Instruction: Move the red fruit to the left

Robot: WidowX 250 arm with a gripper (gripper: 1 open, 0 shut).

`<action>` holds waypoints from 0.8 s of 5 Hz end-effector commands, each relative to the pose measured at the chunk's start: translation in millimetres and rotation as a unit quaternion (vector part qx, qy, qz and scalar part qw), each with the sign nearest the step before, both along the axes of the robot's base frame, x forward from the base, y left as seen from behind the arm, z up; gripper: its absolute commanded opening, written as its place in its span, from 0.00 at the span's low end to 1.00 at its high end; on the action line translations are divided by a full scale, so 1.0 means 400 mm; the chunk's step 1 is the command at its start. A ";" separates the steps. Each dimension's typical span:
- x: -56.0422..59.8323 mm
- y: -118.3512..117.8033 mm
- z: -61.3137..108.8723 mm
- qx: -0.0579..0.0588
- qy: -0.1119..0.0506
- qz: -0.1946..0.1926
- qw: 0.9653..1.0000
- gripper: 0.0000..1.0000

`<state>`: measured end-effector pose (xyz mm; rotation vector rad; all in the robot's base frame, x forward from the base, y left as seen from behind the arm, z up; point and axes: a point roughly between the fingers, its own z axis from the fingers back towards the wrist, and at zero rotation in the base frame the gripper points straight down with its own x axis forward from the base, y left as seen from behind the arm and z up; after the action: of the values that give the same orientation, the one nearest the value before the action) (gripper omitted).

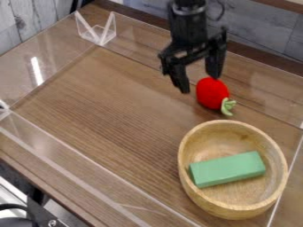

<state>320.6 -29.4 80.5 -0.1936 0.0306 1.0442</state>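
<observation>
The table point(106, 106) is showing a wood-grain surface with a smooth, faintly sheened finish. Clear plastic walls point(48, 62) are catching light around it, glassy and transparent. The red fruit point(212, 91) is looking like soft fabric, its green stem duller. The bowl point(196, 146) is showing pale, smooth wood, and the green block point(228, 168) inside is appearing matt. The gripper point(198, 75) is looking like black, matt plastic or metal.

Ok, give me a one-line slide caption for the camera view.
Open gripper poised above the red fruit on the wooden table, beside a wooden bowl holding a green block.
</observation>
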 end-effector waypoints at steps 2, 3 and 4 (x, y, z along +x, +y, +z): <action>0.034 -0.002 -0.025 0.016 -0.024 0.009 1.000 1.00; 0.043 0.004 -0.041 0.022 -0.024 0.015 0.999 1.00; 0.056 0.012 -0.050 0.026 -0.024 0.022 0.999 1.00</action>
<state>332.5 -24.8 45.0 -0.1455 0.0091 1.0917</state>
